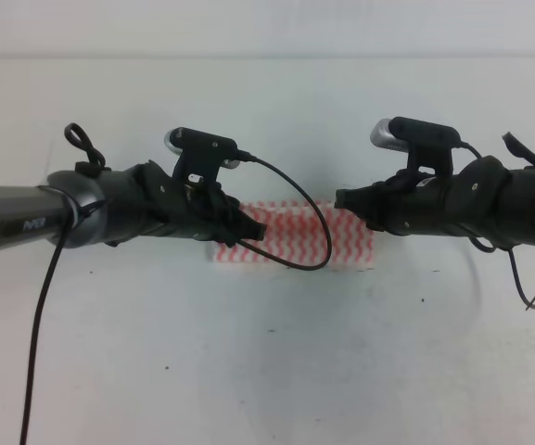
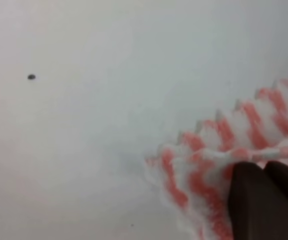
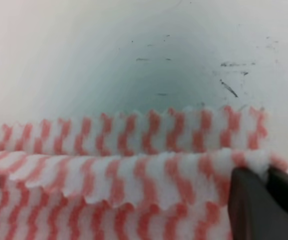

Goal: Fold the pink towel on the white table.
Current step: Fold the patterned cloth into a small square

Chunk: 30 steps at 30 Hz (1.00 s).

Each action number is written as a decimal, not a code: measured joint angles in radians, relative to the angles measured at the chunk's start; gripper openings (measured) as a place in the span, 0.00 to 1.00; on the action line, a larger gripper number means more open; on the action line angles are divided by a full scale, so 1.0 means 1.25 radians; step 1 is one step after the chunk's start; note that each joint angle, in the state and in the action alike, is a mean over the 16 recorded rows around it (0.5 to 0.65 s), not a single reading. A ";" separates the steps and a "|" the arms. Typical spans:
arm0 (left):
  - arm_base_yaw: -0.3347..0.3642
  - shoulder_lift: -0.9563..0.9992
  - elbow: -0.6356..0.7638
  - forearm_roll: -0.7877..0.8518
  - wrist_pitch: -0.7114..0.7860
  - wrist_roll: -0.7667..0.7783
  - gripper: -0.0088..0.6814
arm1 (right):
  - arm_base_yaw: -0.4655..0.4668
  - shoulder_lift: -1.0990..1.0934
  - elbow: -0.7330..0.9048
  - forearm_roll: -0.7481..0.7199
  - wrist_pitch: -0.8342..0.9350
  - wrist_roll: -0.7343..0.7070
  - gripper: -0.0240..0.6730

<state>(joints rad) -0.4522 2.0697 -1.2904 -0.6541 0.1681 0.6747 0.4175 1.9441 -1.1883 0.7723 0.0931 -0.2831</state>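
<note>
The pink towel [image 1: 295,236] lies doubled over near the middle of the white table [image 1: 276,371], its upper layer stopping short of the scalloped far edge beneath it. The left gripper [image 2: 264,176] has its fingers pressed together on one corner of that upper layer, and the right gripper [image 3: 267,181] pinches the opposite corner likewise, both arms reaching in low from the sides

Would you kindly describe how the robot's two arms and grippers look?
Both arms are dark grey tubes ending in black wrists. Each wrist carries a silver-and-black camera on a bracket, trailing thin black cables. The left gripper and right gripper have black fingers. White lettering marks the left arm.
</note>
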 joint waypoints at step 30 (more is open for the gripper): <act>0.001 -0.003 0.001 0.001 0.000 0.005 0.04 | -0.017 0.002 -0.061 -0.036 0.029 -0.005 0.19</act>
<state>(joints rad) -0.4515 2.0654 -1.2894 -0.6522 0.1679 0.6808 0.3963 1.9462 -1.2644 0.7270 0.1291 -0.2899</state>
